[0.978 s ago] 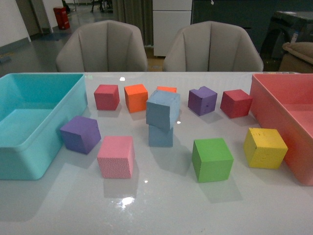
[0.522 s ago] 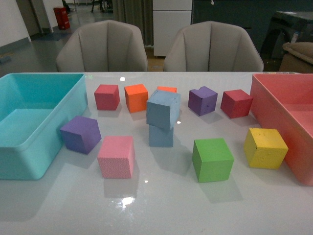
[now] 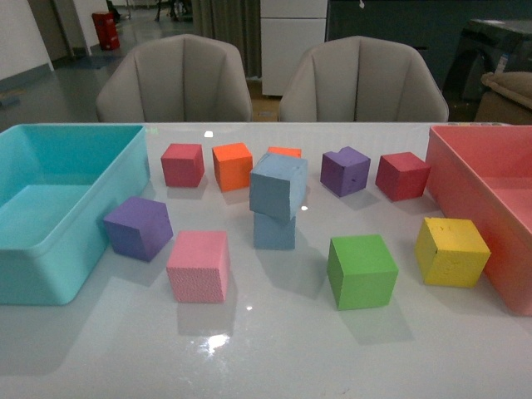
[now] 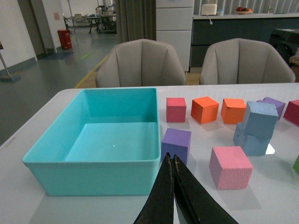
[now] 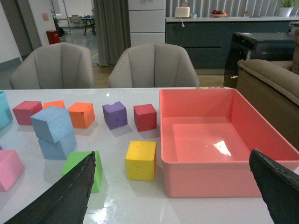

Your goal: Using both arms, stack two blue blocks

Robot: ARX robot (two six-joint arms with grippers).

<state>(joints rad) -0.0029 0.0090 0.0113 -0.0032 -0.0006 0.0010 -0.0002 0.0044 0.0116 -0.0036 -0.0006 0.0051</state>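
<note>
Near the middle of the white table (image 3: pixel 274 349), the upper blue block (image 3: pixel 278 184) is sitting on the lower blue block (image 3: pixel 273 230), twisted and tilted so it is overhanging rather than lying square. Neither arm is showing in the front view; both are hanging back on the robot's side of the blocks. The left gripper (image 4: pixel 172 161) is resting clenched with its fingers pressed together on nothing, just beside the turquoise bin (image 4: pixel 93 172), and the stack is lying ahead of it and off toward the right arm's side, beyond the pink block (image 4: pixel 230 166). The right gripper (image 5: pixel 180 186) is standing spread wide and empty, facing the red bin (image 5: pixel 210 172), with the stack lying ahead and off toward the left arm's side, behind the green block (image 5: pixel 80 168). Judging by both wrist views, the stack is lying roughly between the arms, neither clearly nearer, and the stacking is looking done apart from that crooked seating.
</note>
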